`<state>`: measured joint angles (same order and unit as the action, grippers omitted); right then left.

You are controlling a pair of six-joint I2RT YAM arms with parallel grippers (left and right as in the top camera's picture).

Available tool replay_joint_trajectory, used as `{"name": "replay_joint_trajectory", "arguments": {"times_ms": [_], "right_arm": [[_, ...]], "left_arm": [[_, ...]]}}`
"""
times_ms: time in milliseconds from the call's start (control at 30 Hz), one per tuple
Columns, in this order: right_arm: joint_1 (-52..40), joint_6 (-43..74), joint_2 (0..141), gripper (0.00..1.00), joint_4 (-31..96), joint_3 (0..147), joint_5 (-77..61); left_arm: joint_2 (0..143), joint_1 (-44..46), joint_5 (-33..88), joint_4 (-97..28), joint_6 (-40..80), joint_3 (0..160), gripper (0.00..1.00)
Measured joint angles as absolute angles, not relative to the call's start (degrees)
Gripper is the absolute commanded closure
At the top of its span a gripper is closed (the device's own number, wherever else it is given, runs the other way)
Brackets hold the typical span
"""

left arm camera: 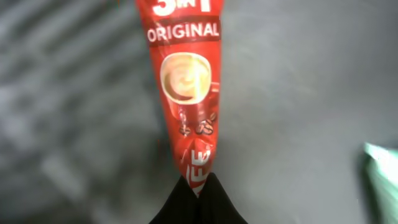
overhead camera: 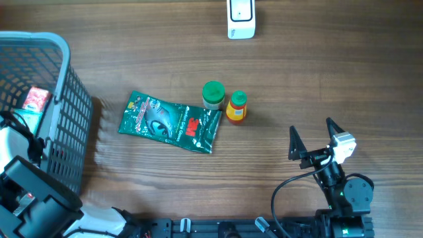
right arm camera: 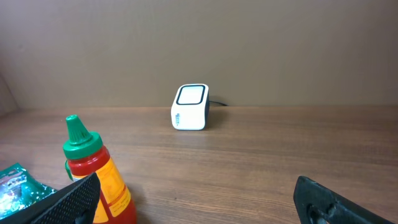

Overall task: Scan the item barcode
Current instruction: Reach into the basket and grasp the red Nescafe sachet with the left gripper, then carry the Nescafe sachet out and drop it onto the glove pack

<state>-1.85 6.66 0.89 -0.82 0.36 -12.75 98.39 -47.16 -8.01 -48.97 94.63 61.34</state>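
Note:
In the left wrist view, a red coffee sachet [left arm camera: 186, 87] marked "3in1 ORIGINAL" runs upward from my left gripper [left arm camera: 199, 186], whose black fingers are shut on its lower tip. No barcode shows on this face. A red packet end [overhead camera: 36, 99] shows inside the basket in the overhead view. The white scanner [overhead camera: 240, 18] stands at the table's far edge, also in the right wrist view as the scanner [right arm camera: 190, 107]. My right gripper [overhead camera: 312, 130] rests open near the front right, nothing between its fingers [right arm camera: 68, 199].
A grey mesh basket [overhead camera: 66, 86] fills the left side. A green foil packet [overhead camera: 170, 122], a green-capped jar [overhead camera: 213, 94] and a red-and-yellow bottle [overhead camera: 236, 107] sit mid-table. The bottle [right arm camera: 93, 168] stands just beyond my right gripper's left finger.

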Motion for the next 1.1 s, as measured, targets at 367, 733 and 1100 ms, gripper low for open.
{"name": "replay_joint_trajectory", "arguments": {"times_ms": [367,733,1100], "right_arm": [[-1.8,6.7,0.9,0.00,-0.8,0.4,-12.8],[-1.8,6.7,0.9,0.00,-0.8,0.4,-12.8],[-1.8,6.7,0.9,0.00,-0.8,0.4,-12.8]], "left_arm": [[74.9,-47.2,-1.0,-48.1,83.4,75.5,0.96],[56.7,-36.3,19.7,-30.5,81.2,76.2,0.96],[61.6,7.2,24.7,-22.1,53.9,76.3,0.96]]}}
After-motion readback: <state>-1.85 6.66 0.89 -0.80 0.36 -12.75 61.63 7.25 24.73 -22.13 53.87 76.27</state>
